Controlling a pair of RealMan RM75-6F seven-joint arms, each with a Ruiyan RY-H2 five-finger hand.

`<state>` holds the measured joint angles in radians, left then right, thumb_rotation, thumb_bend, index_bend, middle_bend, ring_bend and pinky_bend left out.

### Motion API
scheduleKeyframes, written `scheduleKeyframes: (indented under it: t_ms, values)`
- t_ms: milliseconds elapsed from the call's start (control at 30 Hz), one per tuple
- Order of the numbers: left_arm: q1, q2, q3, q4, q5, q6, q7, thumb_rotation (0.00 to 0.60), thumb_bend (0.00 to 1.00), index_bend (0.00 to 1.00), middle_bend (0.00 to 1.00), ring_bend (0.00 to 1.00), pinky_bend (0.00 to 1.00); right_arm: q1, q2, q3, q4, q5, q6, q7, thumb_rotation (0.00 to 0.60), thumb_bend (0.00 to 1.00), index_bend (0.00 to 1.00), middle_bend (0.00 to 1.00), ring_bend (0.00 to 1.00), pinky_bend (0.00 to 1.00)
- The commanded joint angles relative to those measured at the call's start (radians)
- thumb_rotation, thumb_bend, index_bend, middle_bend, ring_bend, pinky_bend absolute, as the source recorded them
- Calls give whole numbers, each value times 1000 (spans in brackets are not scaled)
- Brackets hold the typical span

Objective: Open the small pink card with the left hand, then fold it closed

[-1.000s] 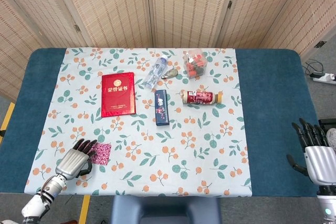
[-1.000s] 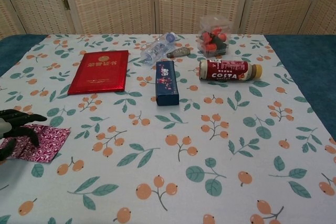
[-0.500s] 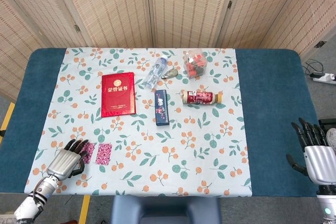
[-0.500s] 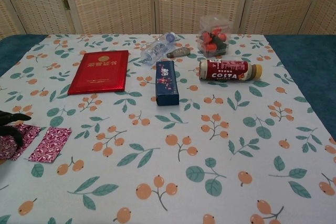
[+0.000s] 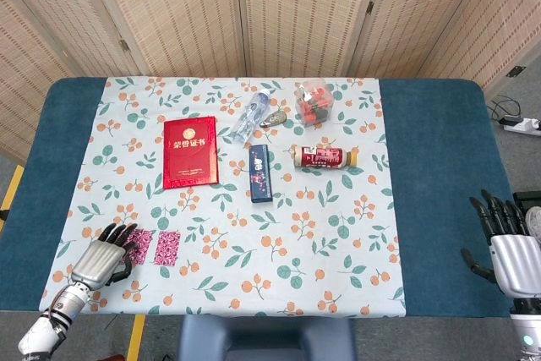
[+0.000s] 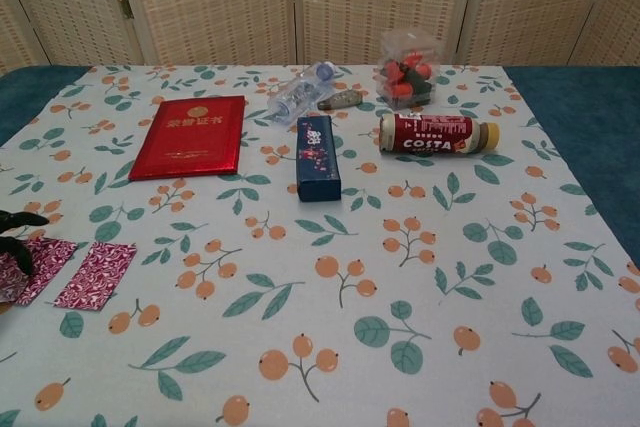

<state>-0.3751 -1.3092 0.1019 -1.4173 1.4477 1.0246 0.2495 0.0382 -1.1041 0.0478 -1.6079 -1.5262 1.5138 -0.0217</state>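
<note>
Left hand (image 5: 100, 253) sits at the worktop's (image 5: 439, 166) near-left corner, fingertips on the left one of two separate pink cards (image 5: 156, 246), nothing gripped, fingers apart. Cards lie flat, side by side. Risk: fingertips may slide the thin card across the cloth instead of lifting it. Right hand (image 5: 507, 247) idle far right, released.
</note>
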Motion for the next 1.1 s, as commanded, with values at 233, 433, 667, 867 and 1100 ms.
scheduleKeyframes:
  t_ms: [233,433,667,867,1100]
  values:
    - [14,12,-6,10,-33,1,6,47,817,302,0,0,0,0,0,0,2,-1,1,4,600,323,0,0,0,0]
    - [24,23,-7,23,-54,-1,7,48,817,302,0,0,0,1,-1,1,4,0,-1,5,600,323,0,0,0,0]
    - [33,36,-13,21,-63,8,-1,66,817,306,0,0,0,0,-1,1,2,-3,3,4,600,323,0,0,0,0]
    - [31,30,-6,-8,-13,31,-4,63,817,305,0,0,0,1,-3,-1,3,-4,-1,4,600,323,0,0,0,0]
    - [14,6,-12,-11,-13,7,19,60,817,300,0,0,0,-4,-1,-2,6,0,2,10,600,322,0,0,0,0]
